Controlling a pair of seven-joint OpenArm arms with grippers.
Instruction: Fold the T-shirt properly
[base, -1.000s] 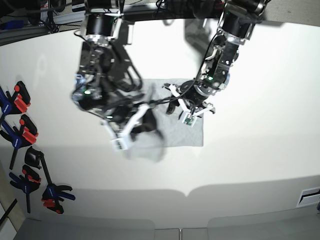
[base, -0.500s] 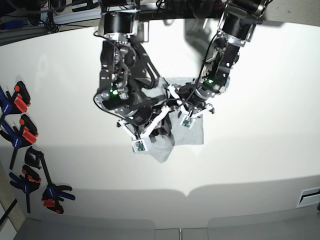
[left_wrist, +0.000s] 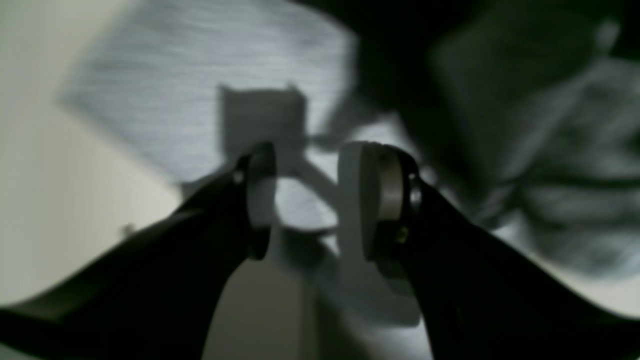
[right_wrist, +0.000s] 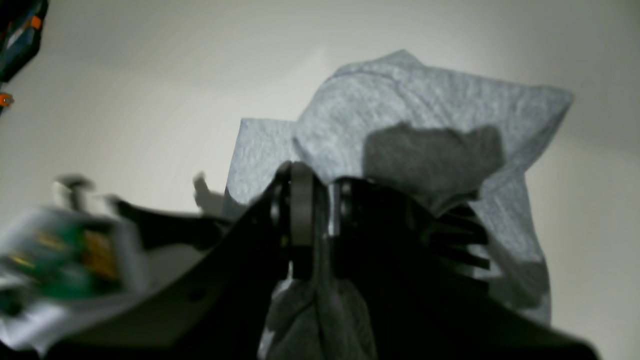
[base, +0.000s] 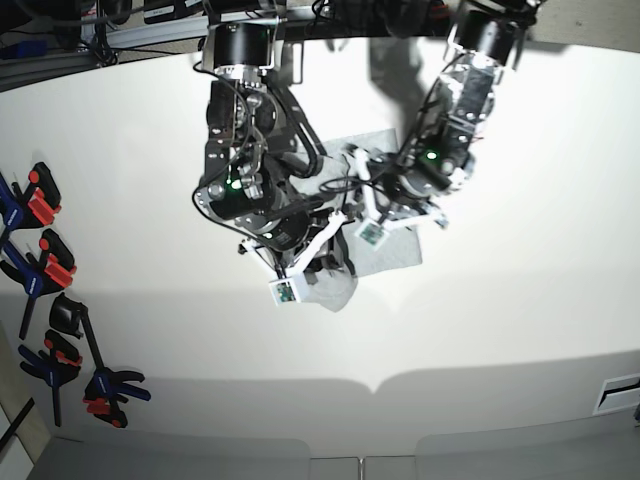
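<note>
Right claw (right_wrist: 320, 220) pinches T-shirt (right_wrist: 425, 115); left claw (left_wrist: 307, 200) seemingly empty.

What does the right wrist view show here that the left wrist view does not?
Only the right wrist view shows the right hand shut on a bunched fold of the T-shirt, and clamp handles at its top left corner. Only the left wrist view shows the left hand open, holding nothing, above flat cloth. Both show the grey T-shirt on the white table.

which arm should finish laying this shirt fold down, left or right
Right, probably. The right pincer is shut on the T-shirt, a bunch of it hanging below; the left pincer is open, holding nothing.
</note>
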